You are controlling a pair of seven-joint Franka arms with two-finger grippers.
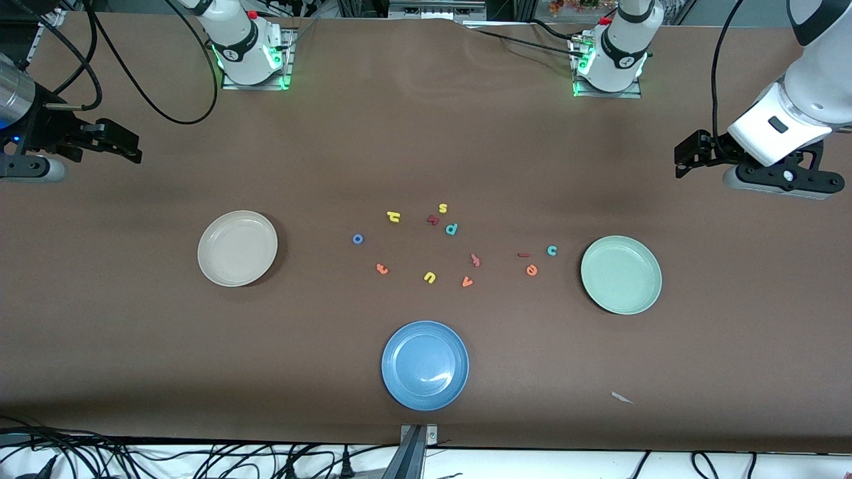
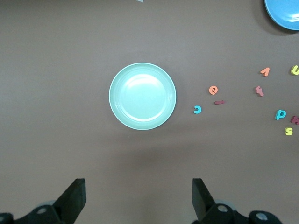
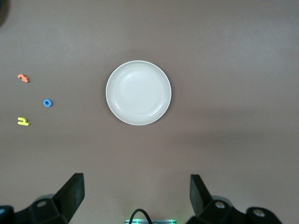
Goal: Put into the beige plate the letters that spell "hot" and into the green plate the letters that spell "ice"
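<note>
1. While both arms wait, left gripper (image 2: 138, 200) and right gripper (image 3: 135, 198) stand wide, holding nothing.
2. Wrist views show those jaws; beige plate (image 3: 138, 93) and green plate (image 2: 142, 96) lie bare.
3. Front view alone shows all letters between the plates: h (image 1: 393, 215), o (image 1: 357, 239), t (image 1: 382, 269); i (image 1: 524, 255), c (image 1: 552, 250), e (image 1: 531, 269).

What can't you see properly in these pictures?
- The dark red letter beside the teal p: too small in the front view to read, and cut off by the edge in the left wrist view.
- The blue plate: cut off by the left wrist view's edge.
- The left gripper and right gripper: wrist views show open fingers only, the rest is cut off.
</note>
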